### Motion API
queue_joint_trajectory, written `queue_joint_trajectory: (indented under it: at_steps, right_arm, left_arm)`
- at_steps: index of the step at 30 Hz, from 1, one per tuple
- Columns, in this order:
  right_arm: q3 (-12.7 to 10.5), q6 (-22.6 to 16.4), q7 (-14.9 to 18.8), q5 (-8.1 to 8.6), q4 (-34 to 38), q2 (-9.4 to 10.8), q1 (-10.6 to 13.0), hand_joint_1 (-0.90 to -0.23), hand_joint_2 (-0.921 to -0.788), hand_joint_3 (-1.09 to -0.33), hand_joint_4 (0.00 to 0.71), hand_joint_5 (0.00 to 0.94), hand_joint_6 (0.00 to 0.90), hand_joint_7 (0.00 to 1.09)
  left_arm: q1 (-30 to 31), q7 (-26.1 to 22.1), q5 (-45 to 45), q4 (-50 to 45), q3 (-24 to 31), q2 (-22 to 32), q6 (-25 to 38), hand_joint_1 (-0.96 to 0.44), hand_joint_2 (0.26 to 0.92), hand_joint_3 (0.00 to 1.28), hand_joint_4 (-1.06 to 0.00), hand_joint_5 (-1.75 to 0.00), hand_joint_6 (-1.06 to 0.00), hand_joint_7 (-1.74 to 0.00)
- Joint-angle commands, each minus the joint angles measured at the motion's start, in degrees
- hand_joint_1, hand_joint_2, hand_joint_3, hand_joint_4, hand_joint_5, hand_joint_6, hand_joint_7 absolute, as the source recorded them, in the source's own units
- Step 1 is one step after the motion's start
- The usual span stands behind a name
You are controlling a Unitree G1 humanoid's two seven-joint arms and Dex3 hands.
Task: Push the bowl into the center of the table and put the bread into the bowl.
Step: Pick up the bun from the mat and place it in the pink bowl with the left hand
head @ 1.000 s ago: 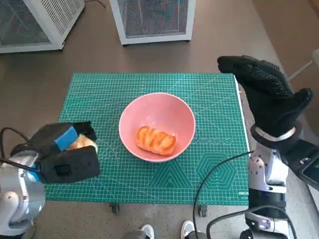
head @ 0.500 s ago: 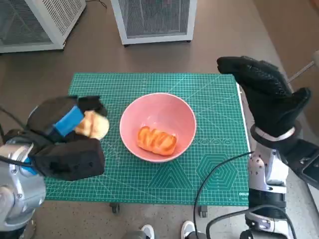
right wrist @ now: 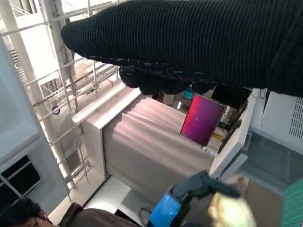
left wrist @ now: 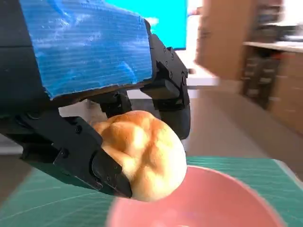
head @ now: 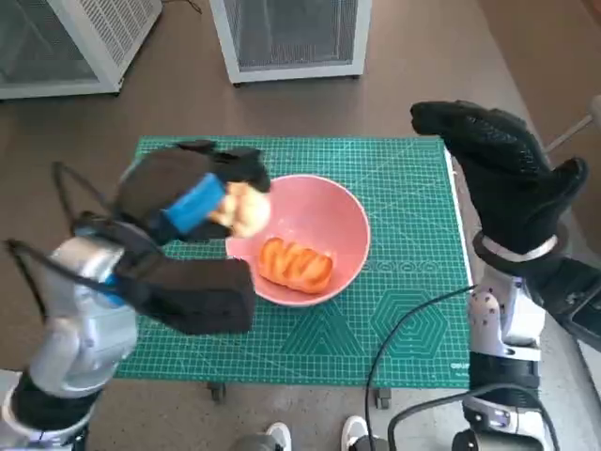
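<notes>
The black left hand with blue tape over its back (head: 192, 202) grips a pale, round golden bread roll (head: 240, 209) between its black fingers (left wrist: 75, 151), and holds it raised over the left rim of the round pink bowl (head: 324, 221). In the left wrist view the roll (left wrist: 142, 161) is clamped on both sides by the fingers, with the pink rim of the bowl (left wrist: 227, 198) blurred just beneath it. The bowl stands about midway across the green grid-printed cutting mat (head: 394, 301) that covers the small table, and inside it lies a glazed orange-brown twisted bread (head: 294, 265), resting against the bowl's near wall. The right hand in the black knitted glove (head: 502, 183) is raised beside the mat's right edge, well apart from the bowl; it holds nothing and its fingers are stretched out flat, lying close together rather than curled. In the right wrist view the glove (right wrist: 199, 42) forms a dark band, and the taped left hand (right wrist: 177, 201) with the roll (right wrist: 232, 208) shows small below it. Two white cabinets with mesh fronts (head: 286, 38) stand on the brown floor (head: 423, 66) beyond the table, and the tips of white shoes (head: 315, 437) show at the near edge of the head view.
</notes>
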Motion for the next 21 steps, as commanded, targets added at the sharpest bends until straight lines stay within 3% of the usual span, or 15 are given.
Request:
queue_joint_trajectory:
  at_steps: [1,21]
  right_arm:
    - [-0.3,0.2,0.5,-0.42,0.6,-1.0,0.4,-0.637,-0.921,-0.723,0.253,0.001,0.304,0.02]
    - [-0.4,0.4,-0.4,-0.94,-1.3,-1.6,1.8,-0.638,-0.921,-0.730,0.256,0.002,0.307,0.02]
  left_arm:
    - [-4.2,0.2,0.0,4.6,-2.3,-2.8,-2.9,0.00,0.905,0.02,-0.81,-1.07,-0.69,-1.07]
    - [-12.3,2.7,-0.6,30.6,-7.8,-11.8,-10.6,0.00,0.920,0.07,-0.70,-1.19,-0.61,-1.15]
